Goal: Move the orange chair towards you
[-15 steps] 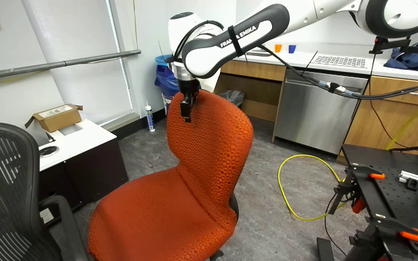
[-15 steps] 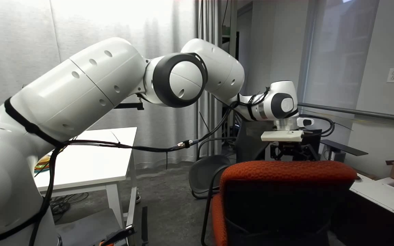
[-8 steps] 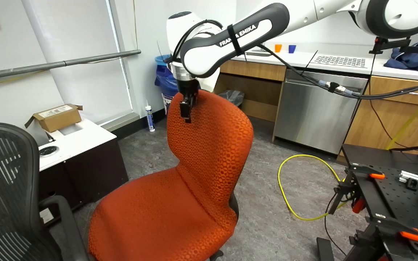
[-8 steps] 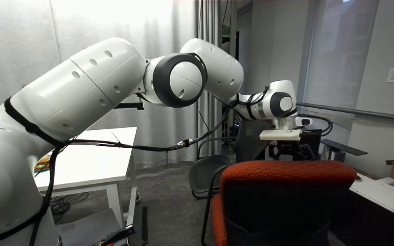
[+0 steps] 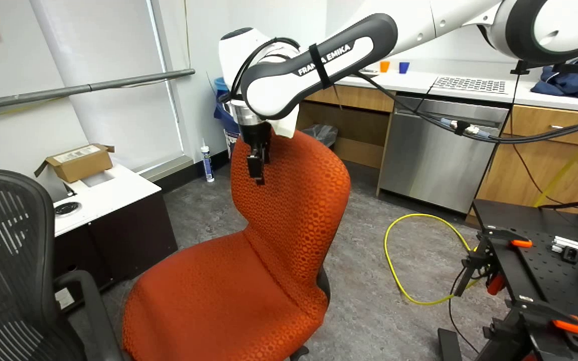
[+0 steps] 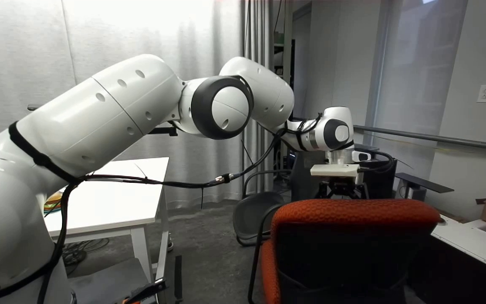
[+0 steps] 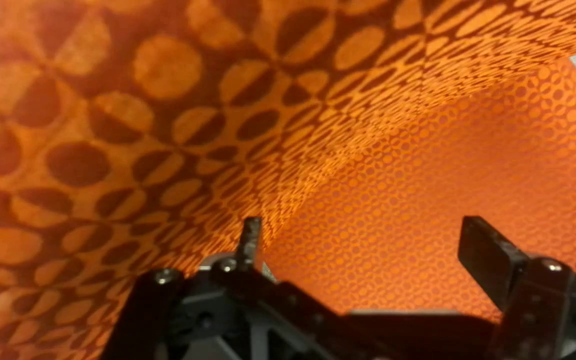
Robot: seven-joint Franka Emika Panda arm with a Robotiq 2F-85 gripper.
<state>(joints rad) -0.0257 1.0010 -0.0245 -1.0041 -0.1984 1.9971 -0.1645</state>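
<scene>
Black two-fingered gripper (image 7: 360, 245) is hanging with fingers spread in the wrist view, pinching nothing; large armless orange-red dotted-fabric office chair (image 7: 318, 150) is filling most of that view, weave looking grippy, padding probably soft over something stiff. In an exterior view, the chair is standing on grey mottled floor (image 5: 419, 265) near a black mesh office chair (image 5: 13, 260); gripper is sitting seat-side of the rounded backrest (image 5: 294, 210), contact unclear. In an exterior view, the curved top rim (image 6: 352, 209) is hiding the fingertips. Chair is probably weighing plenty; hooking the upper backrest is looking best.
</scene>
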